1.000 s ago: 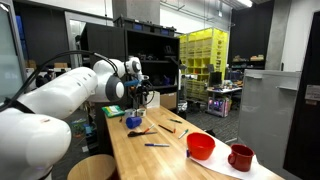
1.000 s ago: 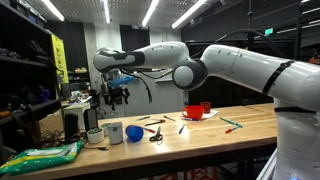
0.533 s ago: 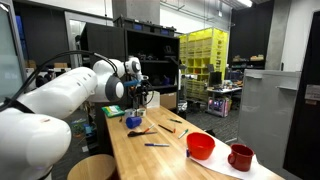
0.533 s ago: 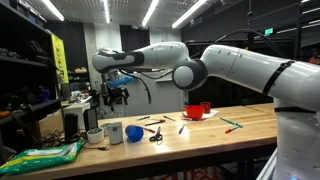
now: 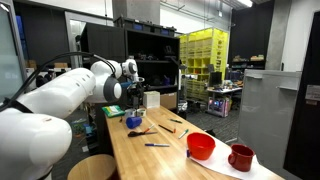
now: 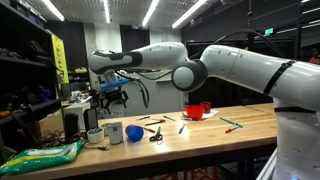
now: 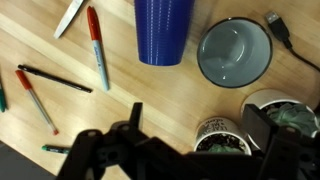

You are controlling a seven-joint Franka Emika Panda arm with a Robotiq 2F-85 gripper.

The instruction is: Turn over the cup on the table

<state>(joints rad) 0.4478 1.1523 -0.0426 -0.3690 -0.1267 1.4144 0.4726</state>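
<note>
The blue cup (image 7: pixel 165 30) lies on its side on the light wood table (image 7: pixel 150 90), next to an upright grey cup (image 7: pixel 235 52). It also shows in both exterior views (image 5: pixel 133 122) (image 6: pixel 134 132). My gripper (image 7: pixel 200 125) is open and empty. It hangs above the table, back from the blue cup and over two small white pots. In both exterior views the gripper (image 5: pixel 133 97) (image 6: pixel 108 97) is well above the cup and touches nothing.
Markers and pens (image 7: pixel 97 45) lie left of the cup. Two small pots with plants (image 7: pixel 215 135) (image 7: pixel 290 110) stand under the gripper. A red bowl (image 5: pixel 200 146) and a dark red mug (image 5: pixel 240 156) stand further along the table. A cable lies near the grey cup.
The gripper has shifted a little sideways above the table, away from the blue cup. The cup and the other things have not moved.
</note>
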